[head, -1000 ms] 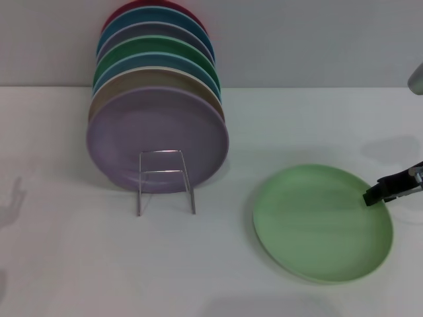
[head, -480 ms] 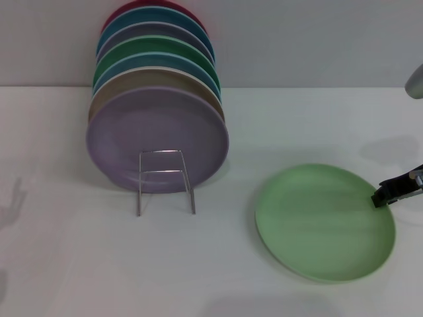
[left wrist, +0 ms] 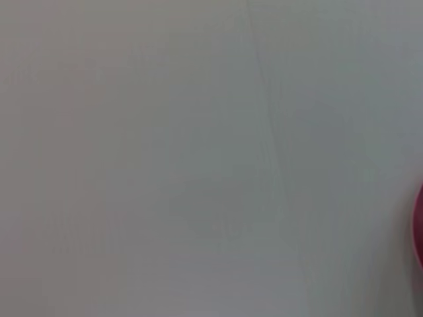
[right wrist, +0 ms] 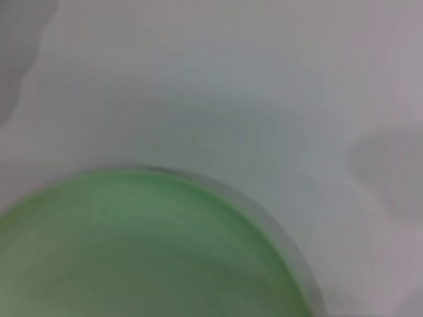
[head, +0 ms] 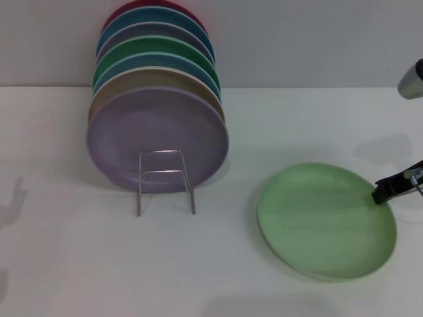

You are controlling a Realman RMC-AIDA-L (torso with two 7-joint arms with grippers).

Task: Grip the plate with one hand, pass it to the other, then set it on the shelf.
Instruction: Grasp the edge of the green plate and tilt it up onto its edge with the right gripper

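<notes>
Plate (head: 327, 221): pale green, round and shallow, on the white bench (head: 66, 264) at the right front; right rim under the dark tip of the right hand; fills the lower part of the right wrist view (right wrist: 145, 251), blurred.
Right hand (head: 391, 188): at the right edge of the head view, dark fingertip touching the plate's right rim; only one tip visible, so gripping or not cannot be told.
Right arm: a grey piece of it at the upper right edge (head: 411, 79), above the hand.
Left hand: out of sight in every view; left wrist view shows only pale blank surface and a sliver of dark red at its edge.
Shelf (head: 165, 181): thin silver wire rack with a rectangular looped front, at the left centre of the bench, well apart from the pale green plate.
Lavender plate (head: 157, 139): upright at the front of the rack, just behind the wire loop.
Stack behind (head: 155, 63): more upright plates in a row, tan, teal, dark green, purple-grey, blue, and dark red at the back.
</notes>
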